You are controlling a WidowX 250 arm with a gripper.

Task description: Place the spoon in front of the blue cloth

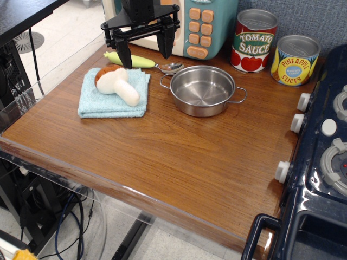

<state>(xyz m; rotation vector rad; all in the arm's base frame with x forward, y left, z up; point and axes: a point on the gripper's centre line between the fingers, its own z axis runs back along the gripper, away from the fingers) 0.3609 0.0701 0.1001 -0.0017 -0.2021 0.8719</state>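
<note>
The pincer [145, 50] was seen at the back of the wooden counter [162, 157], fingers spread wide with nothing between them. Below the spread fingers, the spoon [142, 62] was lying flat: pale yellow-green handle under the near-left fingertip, metal bowl just past the right fingertip. The right fingertip was not touching it; whether the near-left fingertip touched it could not be told. Just in front of the pincer and a little to the image-left, the blue cloth [113, 97] was laid flat, with a toy mushroom [117, 85] resting on it, brown cap toward the pincer. The spoon was on the far side of the cloth, just beside its back edge. To the image-right of the pincer, near the spoon's bowl, a steel pot [202, 90] was standing empty. Directly behind the pincer a toy microwave [203, 27] was placed; further right, a tomato sauce can [255, 41] and a pineapple slices can [295, 60].
</note>
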